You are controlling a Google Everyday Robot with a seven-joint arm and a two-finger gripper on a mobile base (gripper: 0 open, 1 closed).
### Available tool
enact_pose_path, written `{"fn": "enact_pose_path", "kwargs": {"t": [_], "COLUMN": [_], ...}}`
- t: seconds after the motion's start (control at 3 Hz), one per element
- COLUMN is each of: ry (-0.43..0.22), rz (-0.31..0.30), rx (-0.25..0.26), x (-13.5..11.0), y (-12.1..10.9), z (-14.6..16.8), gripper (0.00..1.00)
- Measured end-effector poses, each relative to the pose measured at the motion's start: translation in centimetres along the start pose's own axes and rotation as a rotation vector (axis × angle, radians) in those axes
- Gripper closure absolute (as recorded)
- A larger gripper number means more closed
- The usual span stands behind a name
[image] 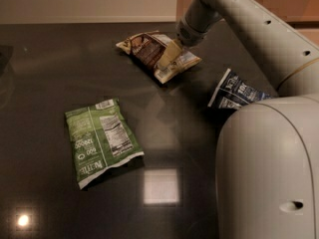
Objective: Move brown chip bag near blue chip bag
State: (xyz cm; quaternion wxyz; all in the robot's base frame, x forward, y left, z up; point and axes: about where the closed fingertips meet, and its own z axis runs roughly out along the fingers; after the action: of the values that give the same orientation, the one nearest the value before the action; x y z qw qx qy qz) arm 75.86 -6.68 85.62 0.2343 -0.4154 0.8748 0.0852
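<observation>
You see the gripper (168, 59) on the brown chip bag (144, 49) at far centre, the blue chip bag (238, 91) to its right, the green bag (99, 138) near left.

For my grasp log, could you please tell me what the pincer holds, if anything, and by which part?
It cannot be told: the pincer is down on the right half of the brown chip bag.

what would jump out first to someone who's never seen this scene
The bulky white arm fills the right foreground, its claw on the brown bag at the far middle of the dark table. A green bag lies flat at near left. A blue bag peeks out beside the arm at right.
</observation>
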Motion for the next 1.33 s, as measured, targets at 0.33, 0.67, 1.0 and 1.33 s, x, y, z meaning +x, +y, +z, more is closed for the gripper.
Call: {"fn": "enact_pose_path", "kwargs": {"t": [0.33, 0.67, 1.0, 1.33], "ry": [-0.015, -0.020, -0.018, -0.016], "rz": [-0.004, -0.010, -0.022, -0.037], "rx": [-0.029, -0.045, -0.049, -0.058], "x": [-0.5, -0.6, -0.2, 0.9], "y": [0.4, 0.8, 1.3, 2.2], "z": [0.5, 0.1, -1.6, -4.3], "gripper": [0.41, 0.63, 0.87, 1.00]}}
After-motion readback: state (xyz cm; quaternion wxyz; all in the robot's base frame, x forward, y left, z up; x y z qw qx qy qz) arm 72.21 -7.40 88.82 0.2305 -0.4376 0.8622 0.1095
